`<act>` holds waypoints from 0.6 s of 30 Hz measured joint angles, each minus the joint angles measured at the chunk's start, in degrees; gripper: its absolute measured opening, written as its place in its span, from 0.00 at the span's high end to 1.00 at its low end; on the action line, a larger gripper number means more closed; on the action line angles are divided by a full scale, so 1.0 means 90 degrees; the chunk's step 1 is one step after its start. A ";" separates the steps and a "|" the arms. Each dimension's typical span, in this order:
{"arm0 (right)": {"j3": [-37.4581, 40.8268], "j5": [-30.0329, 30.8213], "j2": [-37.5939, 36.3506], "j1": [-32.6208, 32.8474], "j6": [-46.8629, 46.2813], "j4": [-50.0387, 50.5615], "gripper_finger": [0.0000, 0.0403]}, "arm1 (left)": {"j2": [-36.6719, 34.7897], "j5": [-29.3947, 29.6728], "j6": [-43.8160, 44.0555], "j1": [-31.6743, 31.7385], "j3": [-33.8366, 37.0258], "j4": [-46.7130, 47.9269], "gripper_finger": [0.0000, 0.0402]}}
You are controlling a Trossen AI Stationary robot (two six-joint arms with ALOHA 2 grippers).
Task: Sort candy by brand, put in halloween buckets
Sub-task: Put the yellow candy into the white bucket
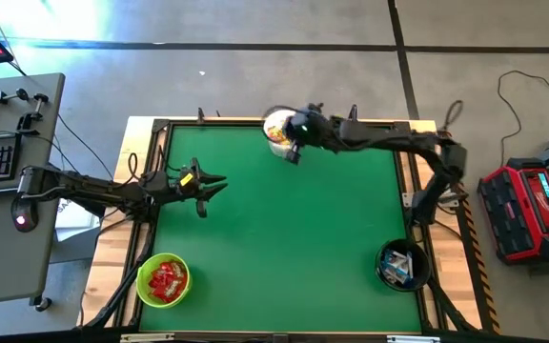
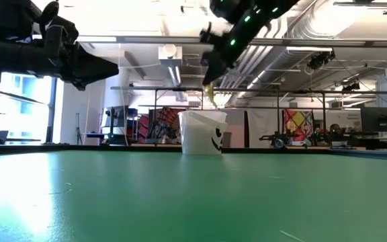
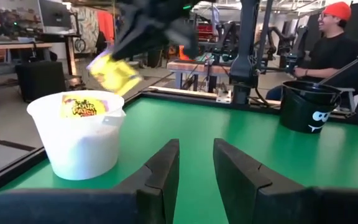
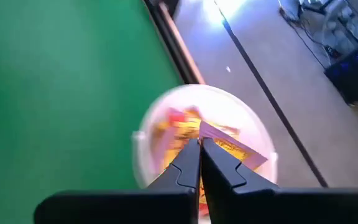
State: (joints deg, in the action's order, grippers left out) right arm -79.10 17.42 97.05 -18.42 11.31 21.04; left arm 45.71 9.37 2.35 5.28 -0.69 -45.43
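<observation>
Jaws of the right gripper (image 4: 199, 149) are pinched shut on a yellow packet (image 3: 114, 71), held directly over the white bucket (image 1: 279, 131) at the far edge of the green tabletop (image 1: 284, 238), seemingly so it drops among the matching yellow candy there. The left gripper (image 1: 215, 181) hovers part-open and empty near the tabletop's left side. The lime green bucket (image 1: 163, 280) holds red packets; the black bucket (image 1: 403, 265), white-and-blue bars.
</observation>
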 joint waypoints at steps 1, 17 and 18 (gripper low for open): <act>-0.0206 -0.0006 0.0217 -0.0115 0.0130 0.0100 1.00 | 0.0000 0.0013 0.0000 0.0000 0.0000 0.0004 0.78; -0.1347 -0.0624 0.2012 -0.0957 0.0582 0.0209 0.99 | 0.0000 0.0167 -0.0166 0.0000 0.0000 0.0128 0.78; -0.1344 -0.0630 0.2065 -0.0957 0.0584 0.0210 0.99 | 0.0000 0.0168 -0.0166 0.0000 0.0000 0.0143 0.78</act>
State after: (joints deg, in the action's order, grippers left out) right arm -91.20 11.75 115.63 -27.03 16.56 22.92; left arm 45.71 10.89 0.86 5.28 -0.69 -44.15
